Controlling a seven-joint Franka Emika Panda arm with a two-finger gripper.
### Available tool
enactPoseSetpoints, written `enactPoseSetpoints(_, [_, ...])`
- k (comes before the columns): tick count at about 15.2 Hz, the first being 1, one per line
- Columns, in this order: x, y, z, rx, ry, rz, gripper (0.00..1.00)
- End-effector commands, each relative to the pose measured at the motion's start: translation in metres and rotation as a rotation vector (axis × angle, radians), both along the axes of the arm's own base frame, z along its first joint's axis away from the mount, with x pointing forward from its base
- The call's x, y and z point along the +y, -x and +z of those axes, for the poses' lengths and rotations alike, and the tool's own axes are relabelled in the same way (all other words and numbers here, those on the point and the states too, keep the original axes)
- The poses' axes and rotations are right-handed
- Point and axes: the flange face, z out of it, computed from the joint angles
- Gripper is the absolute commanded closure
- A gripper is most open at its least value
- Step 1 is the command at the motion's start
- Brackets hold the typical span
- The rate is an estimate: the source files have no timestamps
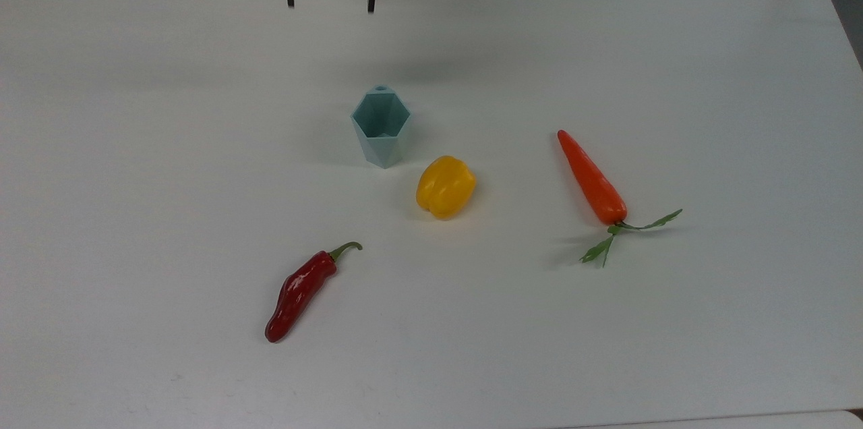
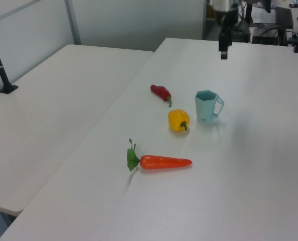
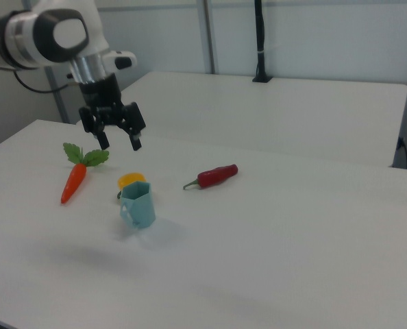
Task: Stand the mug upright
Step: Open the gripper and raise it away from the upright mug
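The mug (image 1: 381, 125) is a pale blue-green faceted cup standing upright on the white table, its open hexagonal rim facing up. Its handle shows on the left view's right (image 2: 208, 106) and toward the right view's left (image 3: 138, 205). My gripper (image 1: 330, 5) hangs open and empty, high above the table near the top view's upper edge, well clear of the mug. It is also at the left view's top (image 2: 223, 53) and the right view's upper left (image 3: 119, 142).
A yellow pepper (image 1: 445, 186) lies close beside the mug. A red chili (image 1: 300, 289) and a carrot (image 1: 593, 179) lie further off on the white table (image 1: 708, 78). A second table (image 2: 53, 100) adjoins it in the left view.
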Motion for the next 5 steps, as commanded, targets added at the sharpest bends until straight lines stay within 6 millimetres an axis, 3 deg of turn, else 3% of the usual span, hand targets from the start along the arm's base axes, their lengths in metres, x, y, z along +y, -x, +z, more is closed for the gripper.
enactPoseSetpoints(1, [-0.0029,0.025,0.0275,-0.019,-0.022,0.002,0.0])
enactPoseSetpoints(5, [-0.006,0.0273,0.0349,-0.008,-0.021,-0.01,0.0])
